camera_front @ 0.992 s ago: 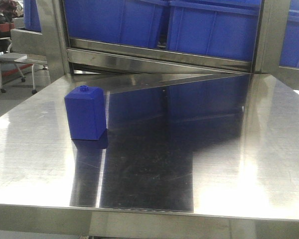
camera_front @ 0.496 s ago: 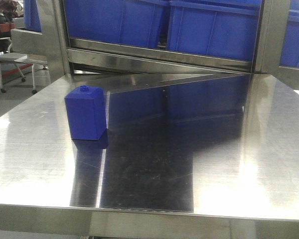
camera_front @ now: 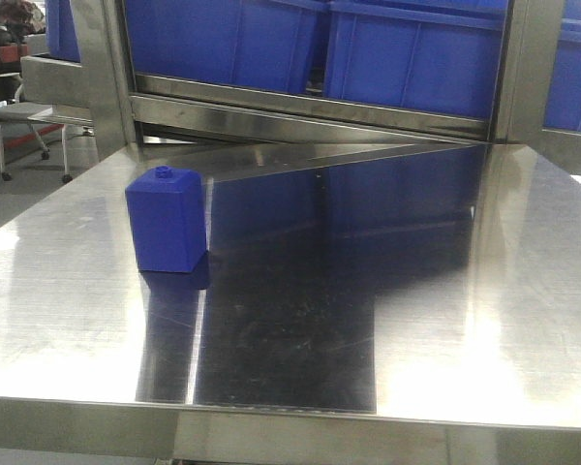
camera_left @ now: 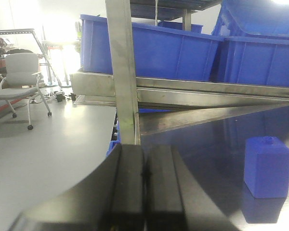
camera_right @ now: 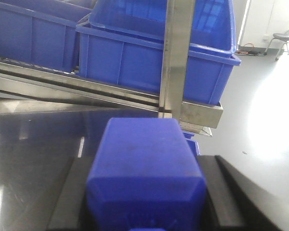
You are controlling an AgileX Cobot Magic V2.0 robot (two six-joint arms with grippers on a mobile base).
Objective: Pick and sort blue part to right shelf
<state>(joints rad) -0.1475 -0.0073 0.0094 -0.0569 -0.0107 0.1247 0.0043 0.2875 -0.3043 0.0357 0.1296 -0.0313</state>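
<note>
Exterior front-facing view, left to right: office chair (camera_front: 10,111) on castors, out past the left end of the right shelf (camera_front: 368,114). Then the shelf's left upright (camera_front: 107,77), brushed steel. Squat blue block (camera_front: 167,221) with a small round knob stands upright on the steel table (camera_front: 484,320), in front of the shelf and just forward of that upright. Blue bins (camera_front: 407,58) sit side by side on the shelf, and their fronts are mirrored in the table top.

Left wrist view: the chair is again left of the shelf's end. The upright rises straight ahead of the left gripper (camera_left: 143,156), between it and the bins. The gripper's two dark fingers (camera_left: 127,183) are pressed flat together with nothing between them. The squat block stands further right, in front of the shelf's lower rail and well apart from the gripper.

Right wrist view: the blue part (camera_right: 142,144) fills the middle, clamped by the right gripper (camera_right: 148,168) with one black finger against each side. It faces the shelf. Dead ahead, a second steel post (camera_right: 176,57) of the shelf crosses a bin's front and stands between the part and that bin. Whether the part is clear of the table I cannot tell.
</note>
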